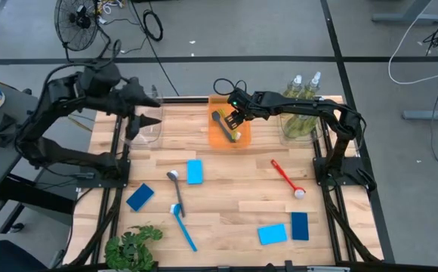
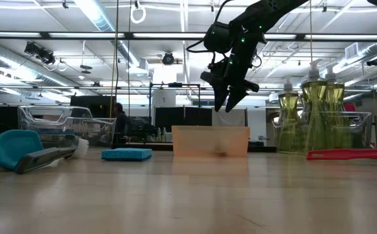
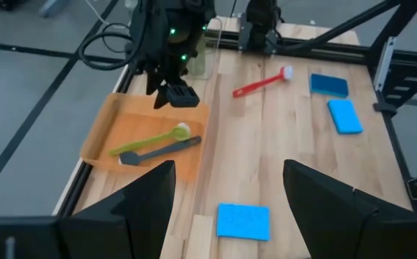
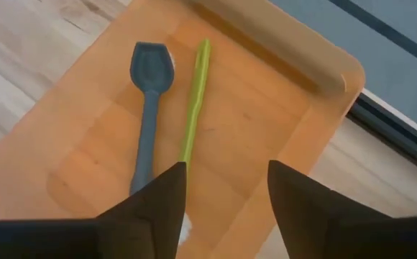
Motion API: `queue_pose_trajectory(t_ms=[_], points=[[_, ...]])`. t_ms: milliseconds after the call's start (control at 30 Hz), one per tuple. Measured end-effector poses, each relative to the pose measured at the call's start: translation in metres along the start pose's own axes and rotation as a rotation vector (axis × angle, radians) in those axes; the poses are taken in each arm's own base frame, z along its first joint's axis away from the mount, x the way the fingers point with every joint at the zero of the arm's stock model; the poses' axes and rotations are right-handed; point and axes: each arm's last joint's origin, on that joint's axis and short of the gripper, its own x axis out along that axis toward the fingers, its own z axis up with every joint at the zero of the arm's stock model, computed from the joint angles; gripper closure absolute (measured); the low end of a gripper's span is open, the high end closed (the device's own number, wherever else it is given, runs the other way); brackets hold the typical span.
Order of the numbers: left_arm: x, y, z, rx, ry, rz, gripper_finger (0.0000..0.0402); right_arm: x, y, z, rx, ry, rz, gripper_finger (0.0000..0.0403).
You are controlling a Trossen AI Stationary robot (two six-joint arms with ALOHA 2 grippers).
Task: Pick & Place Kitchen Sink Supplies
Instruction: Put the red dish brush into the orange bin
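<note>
Yellow-green brush (image 4: 193,101) and dark grey spatula (image 4: 149,101) lie side by side in the orange tray (image 1: 217,136); our right gripper (image 1: 234,121) hangs above them, fingers apart and empty. From table height the tray wall hides both. Overhead we see the red brush (image 1: 285,177), blue brush (image 1: 183,225) and sponges (image 1: 195,171) scattered across open wood. Our left gripper (image 1: 149,110) moves, open, by the left bin (image 1: 148,130).
</note>
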Motion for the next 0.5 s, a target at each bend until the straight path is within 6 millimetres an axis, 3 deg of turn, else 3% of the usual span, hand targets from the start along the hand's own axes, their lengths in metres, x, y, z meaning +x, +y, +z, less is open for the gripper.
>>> queue_pose_trajectory(t_ms=[300,500], points=[[0.002,-0.005,-0.045,-0.02,-0.132,0.023,0.0138,-0.001,0.001,-0.001,-0.04,0.019,0.04,0.0207],[-0.001,-0.008,-0.078,-0.032,-0.129,0.097,0.0138,-0.026,-0.003,-0.005,-0.145,0.037,0.05,0.0207]])
